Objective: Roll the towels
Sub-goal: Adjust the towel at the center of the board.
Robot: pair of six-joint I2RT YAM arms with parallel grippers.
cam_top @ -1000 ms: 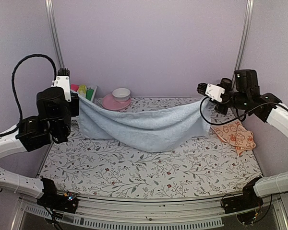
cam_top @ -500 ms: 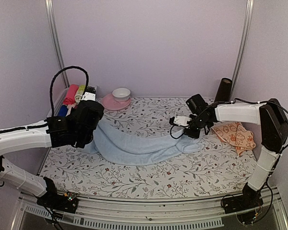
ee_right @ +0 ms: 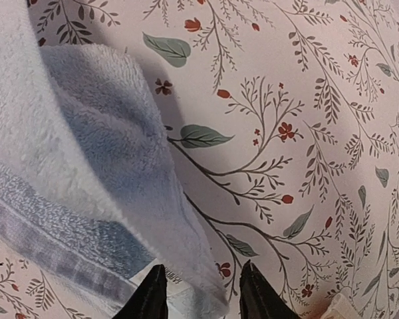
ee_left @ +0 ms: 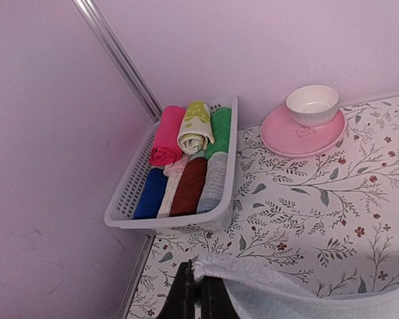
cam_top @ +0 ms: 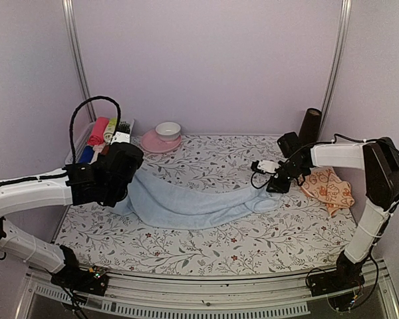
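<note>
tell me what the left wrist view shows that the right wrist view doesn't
Only the left wrist view: a white basket of rolled cloths by the wall, a pink plate with a white bowl on it, and the left gripper shut on an edge of the pale blue towel.
Only the right wrist view: the right gripper, fingers apart, at a folded end of that towel lying on the floral table sheet.
Both: the pale blue towel and the floral table sheet.
</note>
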